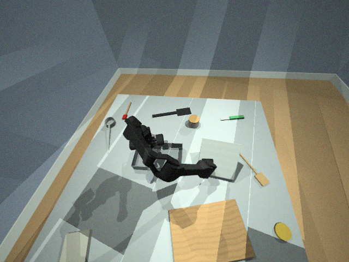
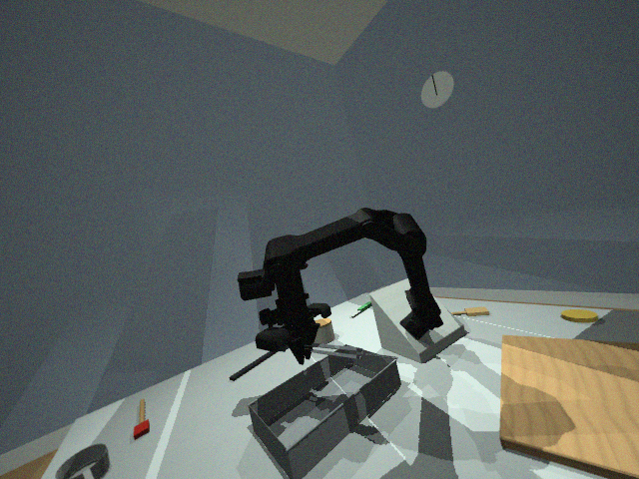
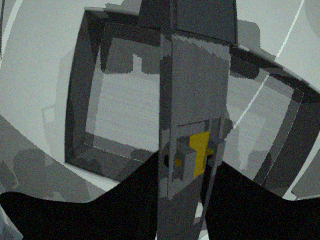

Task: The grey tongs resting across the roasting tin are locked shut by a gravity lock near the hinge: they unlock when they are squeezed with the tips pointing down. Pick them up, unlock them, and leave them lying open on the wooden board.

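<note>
My gripper (image 2: 306, 355) (image 3: 182, 155) is shut on the grey tongs (image 2: 337, 351) (image 3: 200, 85) near the yellow lock piece (image 3: 200, 150). The tongs are held above the roasting tin (image 1: 139, 168) (image 2: 319, 438) (image 3: 75, 100), over its back part in the exterior view, and reach out to the right from the fingers there. They look near level, tips not pointing down, and their arms look close together. In the top view the arm hides most of them. The wooden board (image 1: 208, 231) (image 2: 572, 391) lies apart from the tin, bare apart from shadows.
A pale wedge block (image 1: 222, 155) (image 2: 381, 324) stands beside the tin, by the arm's base. A round pot (image 1: 193, 121), a black spatula (image 1: 184, 111), a ladle (image 1: 109, 122), a red-ended tool (image 1: 124, 116) and a yellow disc (image 1: 282, 231) lie around.
</note>
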Available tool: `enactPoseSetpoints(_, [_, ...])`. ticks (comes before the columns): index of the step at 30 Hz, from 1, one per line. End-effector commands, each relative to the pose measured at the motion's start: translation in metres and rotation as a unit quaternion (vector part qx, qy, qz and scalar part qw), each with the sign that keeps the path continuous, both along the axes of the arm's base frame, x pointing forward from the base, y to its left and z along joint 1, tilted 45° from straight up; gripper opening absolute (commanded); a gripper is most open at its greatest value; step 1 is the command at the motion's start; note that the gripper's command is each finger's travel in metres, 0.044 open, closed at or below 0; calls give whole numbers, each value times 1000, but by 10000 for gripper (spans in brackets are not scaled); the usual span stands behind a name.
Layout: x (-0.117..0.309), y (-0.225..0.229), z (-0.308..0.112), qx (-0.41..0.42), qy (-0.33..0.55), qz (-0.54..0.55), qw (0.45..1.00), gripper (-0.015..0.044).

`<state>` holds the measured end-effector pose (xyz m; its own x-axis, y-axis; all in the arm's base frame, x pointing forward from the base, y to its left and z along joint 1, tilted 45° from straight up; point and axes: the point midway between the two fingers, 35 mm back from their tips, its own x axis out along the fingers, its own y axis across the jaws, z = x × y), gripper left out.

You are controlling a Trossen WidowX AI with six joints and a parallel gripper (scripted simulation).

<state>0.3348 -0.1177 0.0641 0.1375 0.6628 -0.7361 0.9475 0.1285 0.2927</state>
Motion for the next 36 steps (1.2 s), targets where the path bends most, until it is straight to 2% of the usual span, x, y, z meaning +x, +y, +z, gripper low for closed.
enactPoseSetpoints(1, [1, 19, 27, -6, -40, 40, 998, -150])
enactPoseSetpoints(15, [-10, 77, 104, -32, -165, 161, 973, -150])
enactPoseSetpoints(29, [-46, 136, 172, -49, -287, 277, 916, -150])
enactPoseSetpoints(36, [-55, 146, 183, -51, -308, 297, 902, -150])
